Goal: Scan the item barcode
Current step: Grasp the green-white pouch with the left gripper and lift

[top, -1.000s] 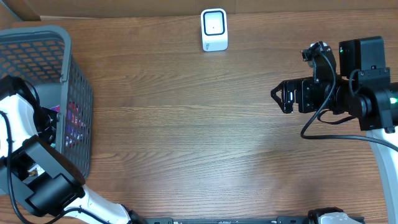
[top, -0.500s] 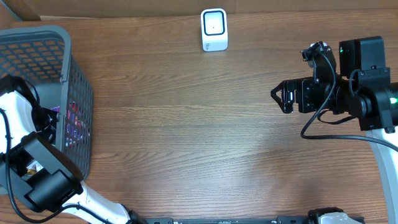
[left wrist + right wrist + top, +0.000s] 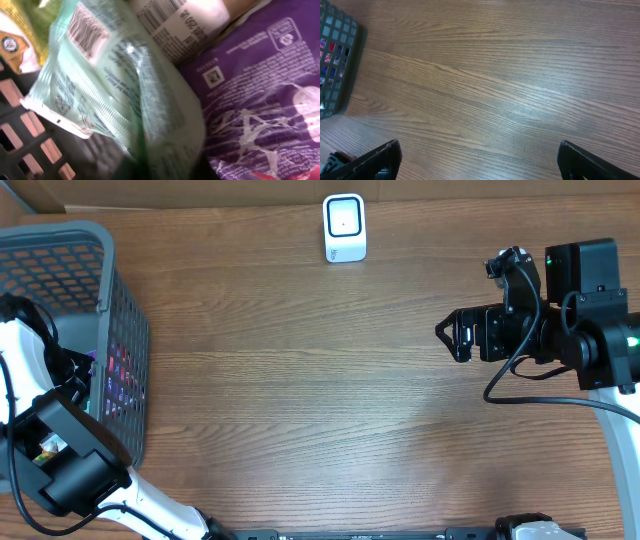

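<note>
At the pick-up step, judging by the left arm (image 3: 45, 450) sunk into the basket (image 3: 122, 320) at the left end of the bench (image 3: 320, 400). Not yet lifting anything out, and not yet anywhere near the scanner (image 3: 344, 227) (white, upright, at the far edge of the bench, well apart from the basket).

Left tool: pinched fully closed, fingers out of sight in both views. Probably clamped on the pale green pouch (image 3: 115, 85) crowding the middle of the left wrist view, but impossible to confirm the pinch from so close and so blurred. Beside that pouch: a purple pouch (image 3: 260, 95) to its right, a white pack (image 3: 175, 20) above with a barcode on it, a yellow pack (image 3: 20, 25) in the corner. Another barcode near the top of the green pouch itself.

Right tool (image 3: 450, 336): wide open, holding nothing, hovering above bare bench on the right, well apart from both basket and scanner.

Next, as a judgement: lift straight up to clear the basket wall, check for a true hold on one item only, carry across to the scanner, then turn the barcode face towards its window. Slack, slippery film by the look of it, so worth a slow lift.
</note>
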